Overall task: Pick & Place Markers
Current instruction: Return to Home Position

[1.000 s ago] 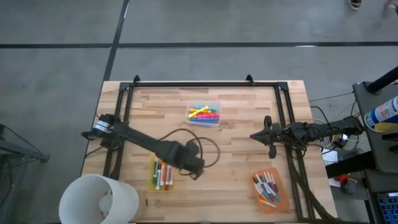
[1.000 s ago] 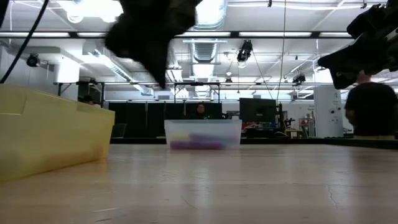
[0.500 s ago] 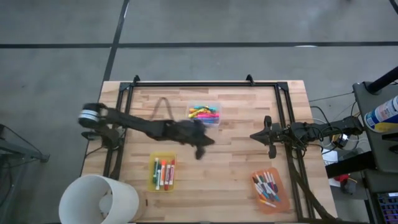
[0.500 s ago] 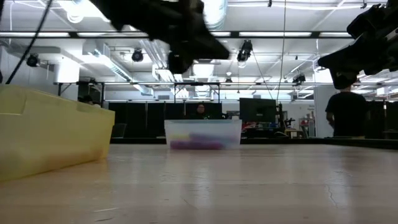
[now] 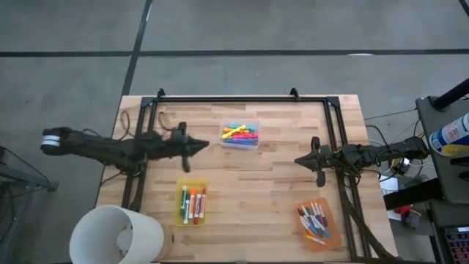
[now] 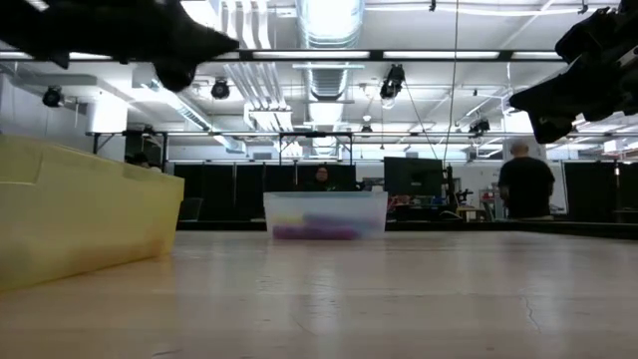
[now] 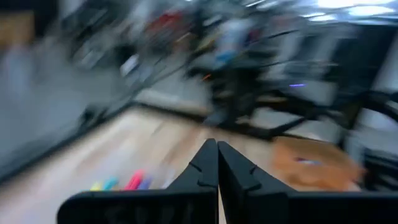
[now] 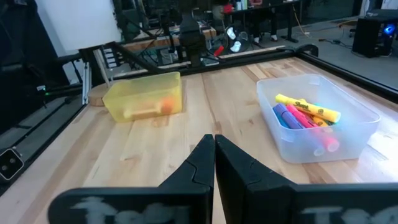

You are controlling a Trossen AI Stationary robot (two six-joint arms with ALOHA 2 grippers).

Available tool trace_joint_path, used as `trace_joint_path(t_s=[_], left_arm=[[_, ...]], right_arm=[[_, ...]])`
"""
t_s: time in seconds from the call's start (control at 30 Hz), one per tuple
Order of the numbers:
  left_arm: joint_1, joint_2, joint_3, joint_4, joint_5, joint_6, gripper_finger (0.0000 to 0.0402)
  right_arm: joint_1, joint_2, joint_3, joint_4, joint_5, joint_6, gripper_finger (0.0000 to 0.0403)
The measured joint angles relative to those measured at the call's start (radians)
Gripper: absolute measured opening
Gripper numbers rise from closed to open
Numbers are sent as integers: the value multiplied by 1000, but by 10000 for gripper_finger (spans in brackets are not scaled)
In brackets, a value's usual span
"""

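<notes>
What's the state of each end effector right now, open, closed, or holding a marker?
Left end effector: closed, holding nothing.
Right end effector: closed, holding nothing.

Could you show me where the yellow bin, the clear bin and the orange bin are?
yellow bin (image 8: 143, 99), right wrist view, on its long side wall.
clear bin (image 6: 324, 206), low view, on its front wall above the markers.
orange bin (image 5: 333, 233), high view, on bare floor beside its markers.
</notes>
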Motion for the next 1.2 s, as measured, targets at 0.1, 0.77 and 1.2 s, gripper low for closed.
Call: trace_joint_path(t_s=[0.1,0.77,1.2], left_arm=[[-2,-85,-83,91,152,180,0],[1,-334,-214,85,137,164,0],[1,-331,-214,52,136,162,0]], right_arm=[[0,0,0,0,0,0,9],[0,-1,0,0,0,0,9],[0,-1,0,0,0,0,9]])
